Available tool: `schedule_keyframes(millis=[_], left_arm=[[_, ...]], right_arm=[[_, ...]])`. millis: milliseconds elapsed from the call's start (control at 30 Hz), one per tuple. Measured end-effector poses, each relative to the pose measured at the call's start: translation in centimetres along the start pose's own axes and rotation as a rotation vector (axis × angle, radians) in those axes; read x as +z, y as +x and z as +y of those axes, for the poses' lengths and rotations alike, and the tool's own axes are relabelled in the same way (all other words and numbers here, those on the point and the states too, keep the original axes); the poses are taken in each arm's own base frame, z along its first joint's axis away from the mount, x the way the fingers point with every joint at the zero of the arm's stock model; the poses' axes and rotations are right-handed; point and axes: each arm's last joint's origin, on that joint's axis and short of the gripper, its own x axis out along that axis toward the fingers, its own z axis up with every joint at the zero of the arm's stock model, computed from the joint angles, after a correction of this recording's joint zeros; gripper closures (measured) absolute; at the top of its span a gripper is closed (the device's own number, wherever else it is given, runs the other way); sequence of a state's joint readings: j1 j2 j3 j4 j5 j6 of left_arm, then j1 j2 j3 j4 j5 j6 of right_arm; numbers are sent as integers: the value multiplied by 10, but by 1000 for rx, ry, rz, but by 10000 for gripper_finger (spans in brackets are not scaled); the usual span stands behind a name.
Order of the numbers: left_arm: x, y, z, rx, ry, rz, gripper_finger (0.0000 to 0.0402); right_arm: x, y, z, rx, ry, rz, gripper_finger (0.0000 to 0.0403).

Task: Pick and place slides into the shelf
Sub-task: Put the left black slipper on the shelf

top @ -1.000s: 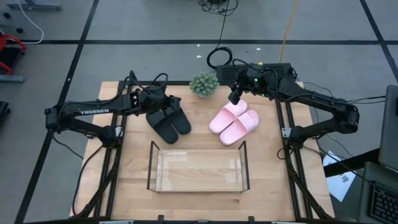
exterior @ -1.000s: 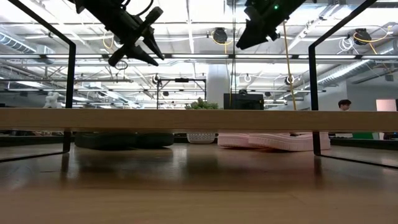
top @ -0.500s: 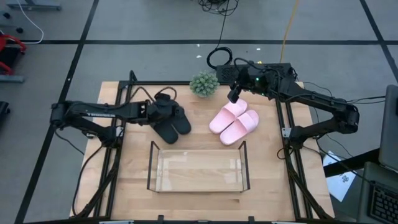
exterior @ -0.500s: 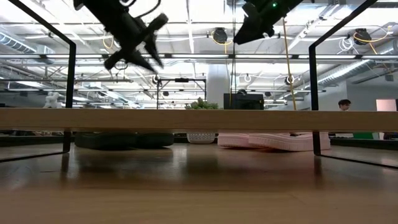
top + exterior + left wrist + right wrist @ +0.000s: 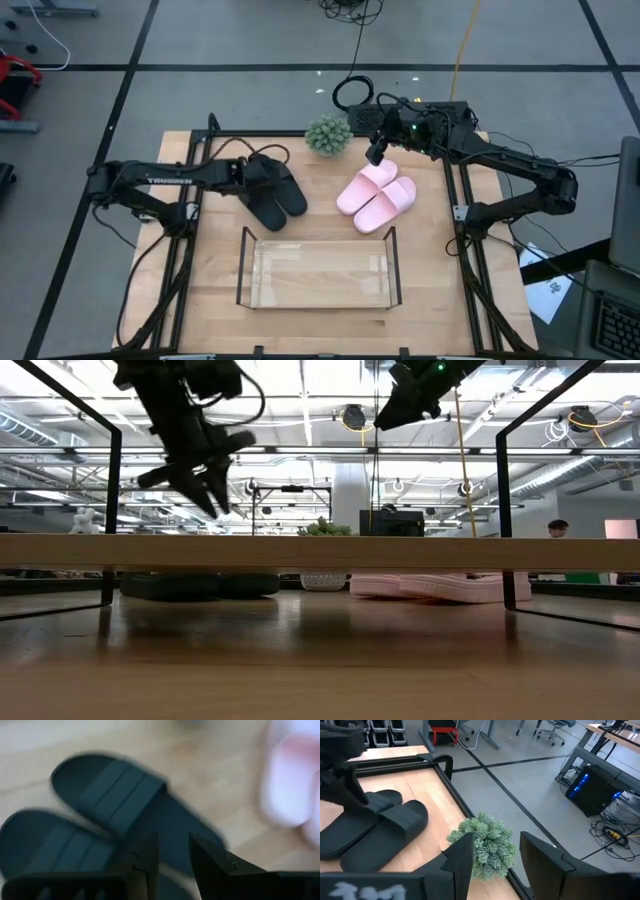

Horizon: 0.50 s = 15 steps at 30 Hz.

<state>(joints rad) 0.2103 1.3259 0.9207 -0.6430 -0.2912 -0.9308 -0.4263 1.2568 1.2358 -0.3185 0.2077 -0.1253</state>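
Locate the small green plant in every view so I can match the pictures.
High view: potted plant at the table's far edge, between the arms.
Low view: only its top shows above the near board, centre.
Left wrist view: not in it.
Right wrist view: centre, beyond the fingers.
Shared landmark: black slides.

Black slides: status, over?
Left pincer open above black slides, nothing gripped. Right pincer open, hovering by pink slides. Shelf holds no slides. Plant nearby, not blocking.

Behind the low wooden shelf (image 5: 317, 271), black slides (image 5: 272, 193) are lying left, pale pink slides (image 5: 377, 197) right, on the wooden bench (image 5: 215, 270).
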Motion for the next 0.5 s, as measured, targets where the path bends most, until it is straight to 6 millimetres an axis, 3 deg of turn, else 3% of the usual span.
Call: schedule_keyframes(millis=[167,333,433,500], left_arm=[[18,-9,29,-32,18,134,298],[36,-35,53,-105,2,51,298],[35,-47,57,-128,-75,44,298],[27,-51,48,-168,-77,59,298]], right_arm=[[-1,0,0,1,-16,7,250],[-2,0,0,2,-22,19,250],[-2,0,0,3,-24,25,250],[-3,0,0,4,-25,31,250]])
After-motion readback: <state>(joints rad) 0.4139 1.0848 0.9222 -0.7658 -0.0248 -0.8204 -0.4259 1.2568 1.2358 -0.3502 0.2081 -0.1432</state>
